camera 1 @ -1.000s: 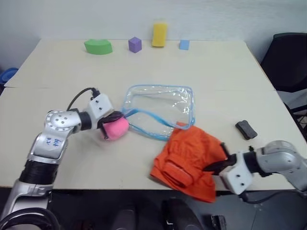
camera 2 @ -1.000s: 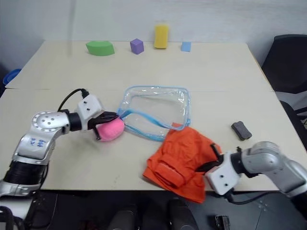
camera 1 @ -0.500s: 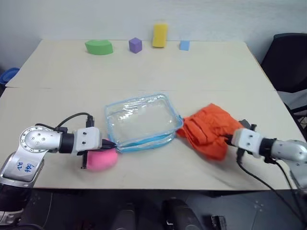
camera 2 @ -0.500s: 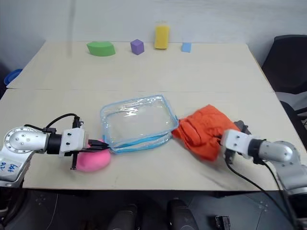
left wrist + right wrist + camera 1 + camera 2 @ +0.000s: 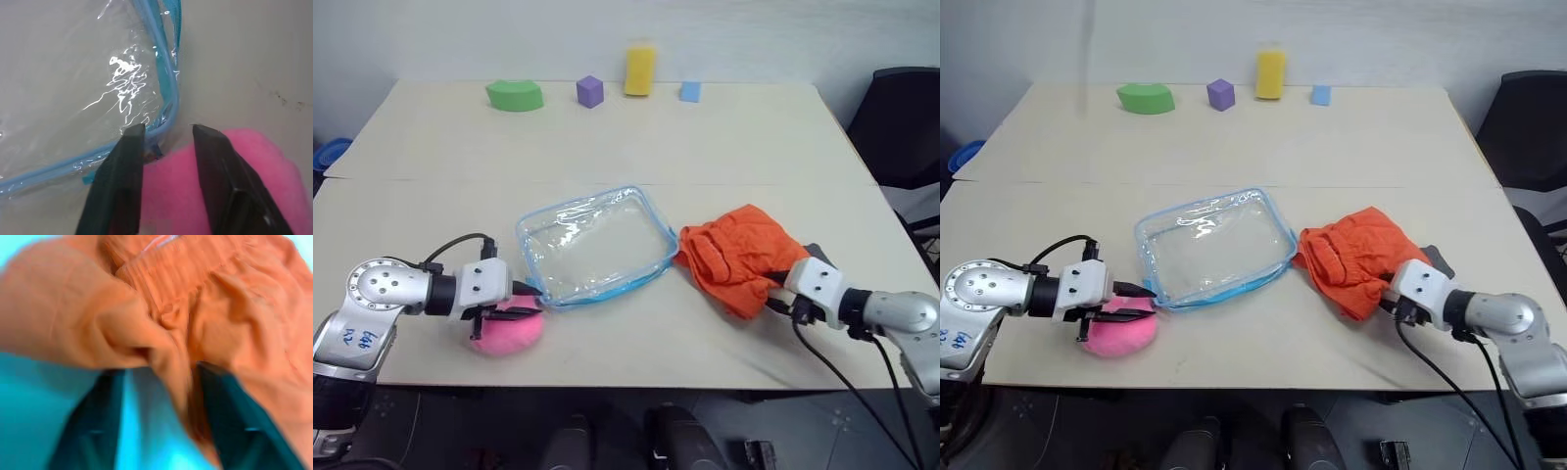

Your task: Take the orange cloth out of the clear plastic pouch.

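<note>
Left eye view: the crumpled bright orange cloth (image 5: 739,255) lies on the beige table (image 5: 724,147), outside and just right of the clear plastic pouch with light-blue trim (image 5: 592,247).

Left wrist view: the left gripper (image 5: 164,132) has jaws apart over the pink fluffy plush charm (image 5: 254,181) at the pouch corner.

Right wrist view: the right gripper (image 5: 159,374) has jaws apart, a cloth fold between them. No legible labels.

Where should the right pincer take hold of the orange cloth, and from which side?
Grip the bunched fold at the orange cloth's near right edge, coming in low from the robot's right, where the right pincer already is. That edge stands up in thick wrinkles, so it should pinch more easily than the flatter part, and it lies farthest from the clear plastic pouch.
</note>
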Motion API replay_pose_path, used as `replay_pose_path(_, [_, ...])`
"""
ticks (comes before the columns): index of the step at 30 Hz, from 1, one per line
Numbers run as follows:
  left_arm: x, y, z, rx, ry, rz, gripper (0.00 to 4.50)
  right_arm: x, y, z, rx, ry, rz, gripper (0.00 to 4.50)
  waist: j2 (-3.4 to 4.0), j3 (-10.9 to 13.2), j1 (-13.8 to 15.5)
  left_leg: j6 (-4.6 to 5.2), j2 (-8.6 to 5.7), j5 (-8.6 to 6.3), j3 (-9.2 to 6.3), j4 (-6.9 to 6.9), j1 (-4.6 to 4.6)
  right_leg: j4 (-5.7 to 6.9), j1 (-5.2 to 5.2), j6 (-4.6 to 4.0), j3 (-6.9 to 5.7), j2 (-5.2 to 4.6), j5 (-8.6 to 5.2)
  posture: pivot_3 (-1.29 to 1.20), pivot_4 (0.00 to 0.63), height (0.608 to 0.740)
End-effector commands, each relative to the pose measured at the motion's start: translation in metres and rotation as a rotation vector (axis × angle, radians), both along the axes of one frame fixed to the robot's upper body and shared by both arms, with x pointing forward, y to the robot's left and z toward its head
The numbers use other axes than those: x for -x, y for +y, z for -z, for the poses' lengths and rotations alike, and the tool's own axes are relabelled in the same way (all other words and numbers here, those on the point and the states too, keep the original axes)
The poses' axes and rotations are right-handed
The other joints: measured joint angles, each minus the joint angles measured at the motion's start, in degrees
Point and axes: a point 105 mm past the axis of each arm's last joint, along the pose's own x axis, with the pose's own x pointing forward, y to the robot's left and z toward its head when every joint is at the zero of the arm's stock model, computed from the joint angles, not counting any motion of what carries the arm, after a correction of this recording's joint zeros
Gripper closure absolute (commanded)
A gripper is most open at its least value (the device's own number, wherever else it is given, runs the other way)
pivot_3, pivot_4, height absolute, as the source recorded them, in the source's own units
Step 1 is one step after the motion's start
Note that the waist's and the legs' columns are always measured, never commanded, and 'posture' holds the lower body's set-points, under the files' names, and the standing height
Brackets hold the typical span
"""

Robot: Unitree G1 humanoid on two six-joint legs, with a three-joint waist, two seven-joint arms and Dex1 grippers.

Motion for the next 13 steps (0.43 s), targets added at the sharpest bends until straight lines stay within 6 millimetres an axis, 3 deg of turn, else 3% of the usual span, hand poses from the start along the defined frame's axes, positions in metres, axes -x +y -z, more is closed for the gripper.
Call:
replay_pose_path(1, [-0.006, 0.009, -0.034, 0.185, -0.003, -0.109, 1.62, 0.014, -0.005, -0.038, -0.141, 0.038, -0.019, 0.71, 0.01, 0.0, 0.1, 0.0, 0.0, 0.0, -0.01, 0.0, 0.0, 0.0, 0.0, 0.0, -0.01, 0.0, 0.0, 0.0, 0.15, 0.74])
replay_pose_path(3, [-0.005, 0.017, -0.052, 0.274, 0.025, -0.158, 1.01, 0.026, -0.017, -0.048, -0.194, 0.116, -0.001, 0.02, 0.01, 0.0, 0.1, 0.0, 0.0, 0.0, -0.03, 0.01, -0.01, 0.0, 0.02, 0.0, -0.03, -0.01, 0.0, 0.0, 0.15, 0.74])
replay_pose_path(8, [0.013, 0.057, -0.081, 0.323, 0.05, -0.244, 1.01, 0.056, -0.069, -0.063, -0.285, 0.291, 0.138, 0.02, 0.01, 0.0, 0.1, 0.04, -0.01, -0.02, -0.07, -0.06, -0.01, -0.21, 0.09, 0.0, -0.09, -0.04, 0.0, 0.0, 0.15, 0.74])
replay_pose_path(13, [0.029, 0.096, -0.09, 0.253, 0.051, -0.315, 1.01, 0.074, -0.105, -0.066, -0.311, 0.329, 0.246, 0.02, 0.01, 0.0, -0.1, 0.05, 0.0, -0.03, -0.05, -0.19, 0.1, -0.3, 0.15, -0.01, -0.07, -0.03, -0.01, 0.0, 0.15, 0.74])
